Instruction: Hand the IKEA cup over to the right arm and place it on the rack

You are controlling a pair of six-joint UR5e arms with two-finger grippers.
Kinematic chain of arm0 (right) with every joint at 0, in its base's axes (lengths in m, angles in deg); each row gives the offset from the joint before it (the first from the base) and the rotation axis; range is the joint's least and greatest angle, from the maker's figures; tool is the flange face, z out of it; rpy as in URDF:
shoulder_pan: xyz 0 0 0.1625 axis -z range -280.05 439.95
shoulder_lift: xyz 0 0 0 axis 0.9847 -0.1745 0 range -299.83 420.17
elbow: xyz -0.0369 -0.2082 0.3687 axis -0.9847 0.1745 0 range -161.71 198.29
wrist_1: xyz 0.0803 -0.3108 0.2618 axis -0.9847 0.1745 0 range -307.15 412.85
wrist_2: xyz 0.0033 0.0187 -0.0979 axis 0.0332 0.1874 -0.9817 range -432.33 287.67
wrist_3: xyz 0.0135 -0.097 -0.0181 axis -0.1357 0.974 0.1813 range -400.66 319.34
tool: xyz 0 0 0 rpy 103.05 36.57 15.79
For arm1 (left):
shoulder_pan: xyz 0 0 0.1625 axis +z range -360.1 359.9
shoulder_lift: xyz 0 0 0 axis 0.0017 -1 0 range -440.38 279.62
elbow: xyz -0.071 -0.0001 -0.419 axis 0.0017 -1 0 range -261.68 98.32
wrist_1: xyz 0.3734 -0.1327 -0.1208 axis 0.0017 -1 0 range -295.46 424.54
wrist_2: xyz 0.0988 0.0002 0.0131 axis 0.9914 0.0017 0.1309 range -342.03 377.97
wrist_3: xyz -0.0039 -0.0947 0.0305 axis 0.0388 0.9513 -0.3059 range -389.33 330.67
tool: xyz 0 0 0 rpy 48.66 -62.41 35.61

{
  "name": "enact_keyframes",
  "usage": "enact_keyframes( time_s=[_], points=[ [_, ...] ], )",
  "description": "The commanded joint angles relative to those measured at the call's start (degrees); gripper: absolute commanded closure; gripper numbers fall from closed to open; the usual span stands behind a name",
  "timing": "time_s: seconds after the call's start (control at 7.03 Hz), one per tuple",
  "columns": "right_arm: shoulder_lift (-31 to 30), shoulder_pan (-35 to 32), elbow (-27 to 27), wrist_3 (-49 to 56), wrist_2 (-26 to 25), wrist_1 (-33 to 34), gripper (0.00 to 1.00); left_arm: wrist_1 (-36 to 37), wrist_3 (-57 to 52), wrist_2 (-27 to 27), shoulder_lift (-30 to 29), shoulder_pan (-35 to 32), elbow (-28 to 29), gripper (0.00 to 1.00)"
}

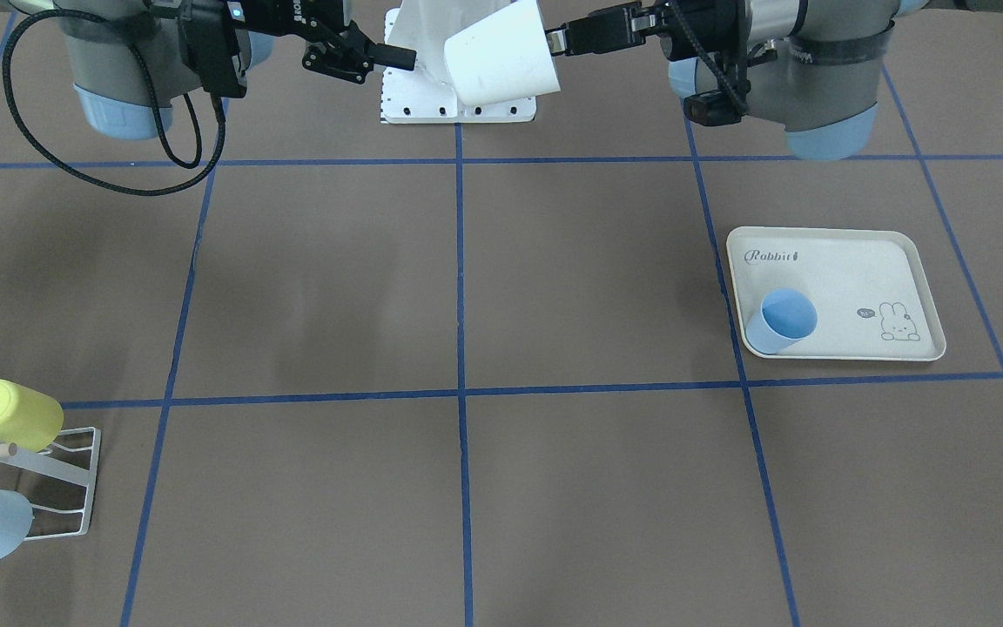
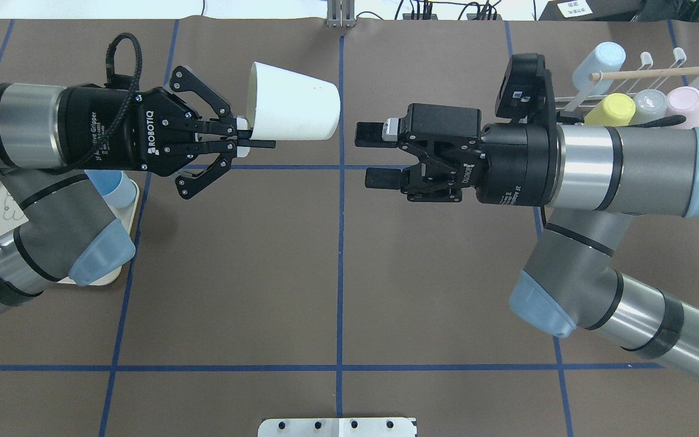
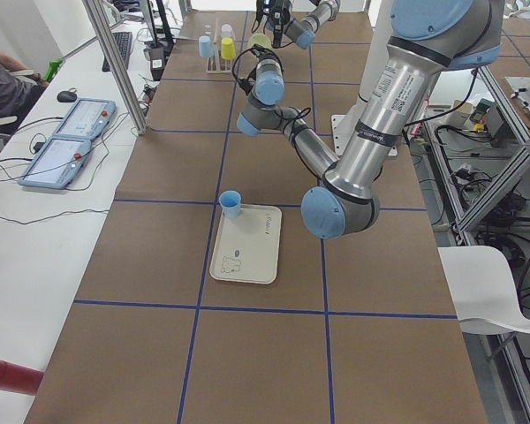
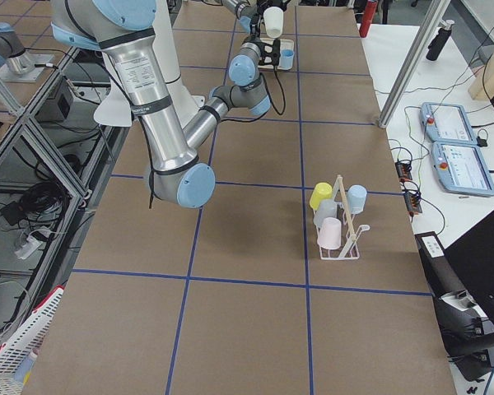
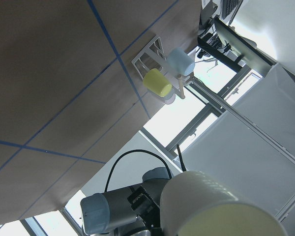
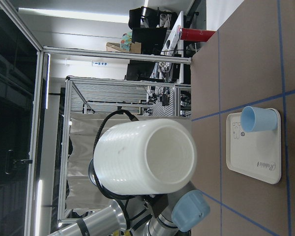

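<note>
The IKEA cup (image 2: pixel 292 109) is white and lies on its side in the air, its base pointing at the right arm. My left gripper (image 2: pixel 252 136) is shut on its rim, seen also in the front view as the left gripper (image 1: pixel 558 39) against the cup (image 1: pixel 501 57). My right gripper (image 2: pixel 377 156) stands open a short gap from the cup's base, not touching it. The right wrist view shows that base (image 6: pixel 145 157) head-on. The white wire rack (image 2: pixel 641 79) with its wooden dowel stands at the far right, behind the right arm.
The rack (image 1: pixel 57 470) carries a yellow cup (image 2: pixel 610 109), a light blue cup (image 2: pixel 595 67), a grey one and a pink one. A cream rabbit-print tray (image 1: pixel 850 270) holds a blue cup (image 1: pixel 782 320) under the left arm. Blue tape lines cross the brown table.
</note>
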Motion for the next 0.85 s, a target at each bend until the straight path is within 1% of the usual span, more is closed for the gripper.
enact_keyframes(
  time_s=[0.0,0.28,0.43,0.57,0.71],
  points=[
    [1.6,0.7,1.0,0.0,-0.9,-0.7,0.02,-3.4,5.2,0.7,0.1,1.0,0.2,1.00],
    [4.0,0.7,3.0,0.0,-1.0,-1.2,0.02,-4.4,7.3,1.1,0.0,2.1,0.1,1.00],
    [4.1,0.7,4.7,0.0,-1.1,-4.8,0.03,-5.4,9.3,2.8,0.0,3.5,0.1,1.00],
    [4.1,0.7,5.9,0.0,-1.3,-6.9,0.03,-6.2,11.2,3.4,0.1,4.2,0.0,1.00],
    [4.2,0.7,6.0,-0.1,-2.2,-7.0,0.03,-6.3,11.9,3.5,0.0,4.3,0.0,1.00]
  ],
)
